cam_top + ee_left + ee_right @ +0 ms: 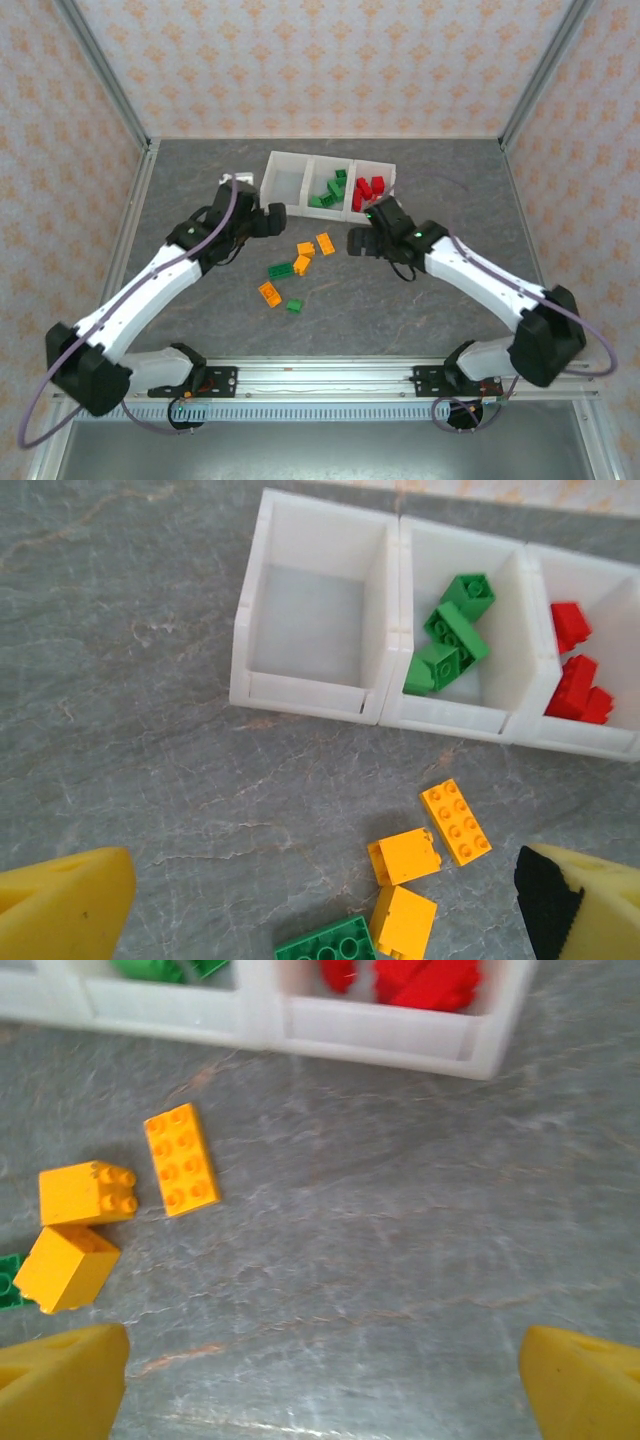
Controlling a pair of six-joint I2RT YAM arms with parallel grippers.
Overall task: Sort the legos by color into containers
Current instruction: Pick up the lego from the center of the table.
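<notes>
Both spread and empty: left gripper and right gripper flank loose orange legos mid-frame, probably lining up picks. Upper-centre tray: greens middle, reds right, left bin bare, likely orange's.

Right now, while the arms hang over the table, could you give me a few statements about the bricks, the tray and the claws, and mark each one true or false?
1. The left compartment of the tray has no bricks in it. True.
2. Red bricks lie loose on the table. False: the red bricks all sit in the right compartment; the loose ones are orange and green.
3. The middle compartment holds green bricks. True.
4. The left claw grips an orange brick. False: the left claw is open and holds nothing; the orange bricks lie on the table.
</notes>
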